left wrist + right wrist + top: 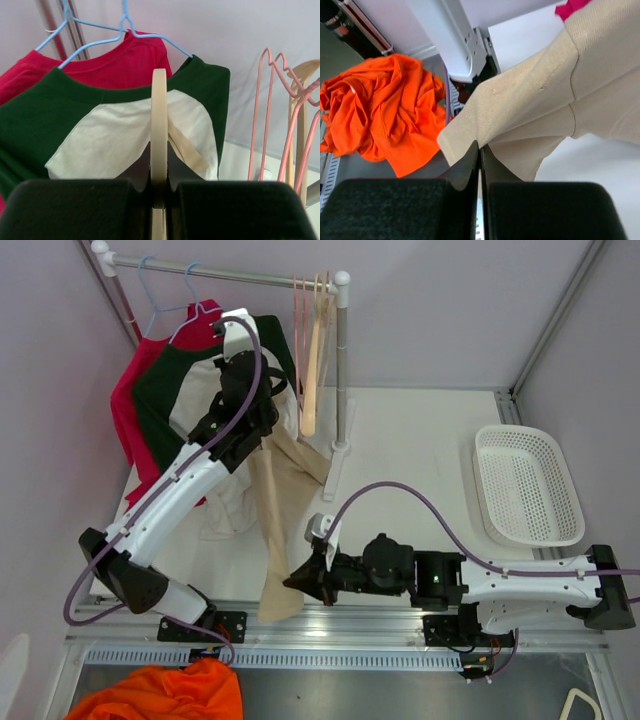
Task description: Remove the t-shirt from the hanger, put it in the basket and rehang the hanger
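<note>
- The left fingers [137, 170] grip the pale curved wooden hanger [159, 110] edgewise between them.
- The right fingers [465, 172] pinch an edge of the beige cotton t-shirt [545, 110], which trails from beneath the left fingers.

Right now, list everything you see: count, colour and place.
rack: one, white, far left.
blue hangers: two, on the rail.
red shirt: one, rail's left.
green shirt: one, cream panel, beside red.
pink hangers: at least two, rail's right.
wooden hanger: one, tan, beside pink.
basket: one, white, right side.
orange cloth: one, near left corner.
beige shirt: one, stretched toward near edge.
held hanger: one, tan, before green shirt.
left claw: shut on held hanger.
right claw: shut on beige shirt.
</note>
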